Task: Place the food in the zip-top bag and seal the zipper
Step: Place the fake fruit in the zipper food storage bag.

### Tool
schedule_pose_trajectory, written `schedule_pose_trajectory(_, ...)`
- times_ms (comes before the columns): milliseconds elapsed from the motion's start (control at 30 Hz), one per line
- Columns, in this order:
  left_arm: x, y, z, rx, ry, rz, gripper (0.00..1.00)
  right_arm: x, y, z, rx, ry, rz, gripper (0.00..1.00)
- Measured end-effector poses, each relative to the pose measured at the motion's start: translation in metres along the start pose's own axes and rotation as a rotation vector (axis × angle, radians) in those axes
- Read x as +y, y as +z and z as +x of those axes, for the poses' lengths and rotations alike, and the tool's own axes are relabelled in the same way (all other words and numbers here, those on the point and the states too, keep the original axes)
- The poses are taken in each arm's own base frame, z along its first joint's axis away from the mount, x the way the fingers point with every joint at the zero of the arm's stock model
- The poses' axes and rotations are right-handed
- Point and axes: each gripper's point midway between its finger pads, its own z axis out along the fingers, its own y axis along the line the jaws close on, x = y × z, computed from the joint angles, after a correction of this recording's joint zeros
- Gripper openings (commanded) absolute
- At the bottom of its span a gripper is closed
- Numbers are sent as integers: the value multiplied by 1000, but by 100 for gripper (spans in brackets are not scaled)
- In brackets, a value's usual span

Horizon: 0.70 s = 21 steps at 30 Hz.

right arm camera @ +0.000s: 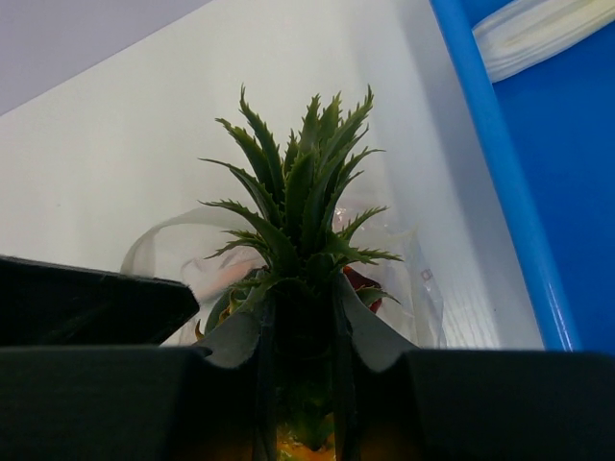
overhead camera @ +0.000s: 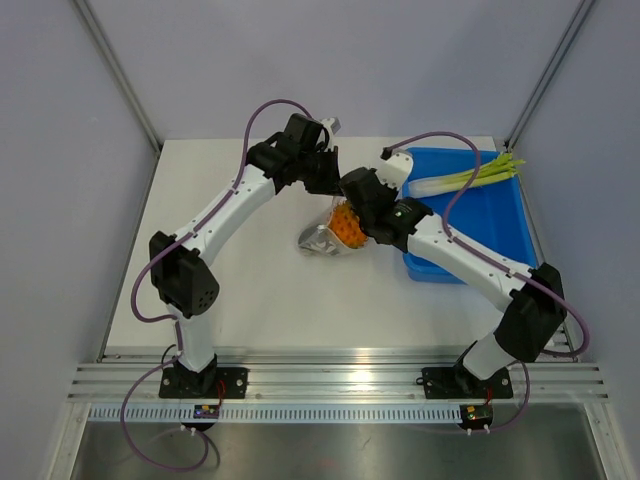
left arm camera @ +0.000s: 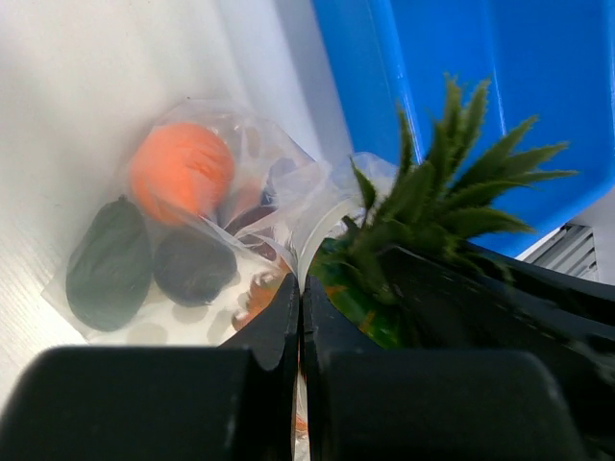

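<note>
While left gripper (left arm camera: 300, 286) pinches the crinkly clear plastic bag (overhead camera: 322, 241), right gripper (right arm camera: 300, 319) clamps the bumpy orange pineapple (overhead camera: 346, 226).
Blue plastic bin (overhead camera: 482, 218) sits at the bag's three o'clock.

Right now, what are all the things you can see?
pineapple: one, orange with green leaves, at the bag's mouth
zip-top bag: one, clear, mid-table
orange ball: one, orange, inside the bag
dark pieces: at least two, blackish, inside the bag
bin: one, blue, table's far right
leek: one, white and green, in the bin
table: one, white, under everything
arms: two, white and black, meeting over the bag
left jaws: one pair, black, shut on the bag's edge
right jaws: one pair, black, shut on the pineapple
</note>
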Motion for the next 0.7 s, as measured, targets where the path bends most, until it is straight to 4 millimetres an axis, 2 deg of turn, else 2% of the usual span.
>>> schedule_pose_trajectory(167,-1,0,1,4,-7,5,0,-8,18,16,-11,-41,71,0)
schedule_pose_trajectory(300,0,-3,4,7,-13,4,0,-9,22,10,-44,-47,100,0)
schedule_pose_trajectory(467,-4,-9,1,-8,-27,10,0,4,21,-5,-75,-5,90,0)
schedule_pose_trajectory(667,-6,-14,-3,-25,-40,10,0,4,22,5,-43,46,85,0)
schedule_pose_trajectory(700,-6,-14,-3,-26,-43,10,0,3,23,9,-33,51,85,9)
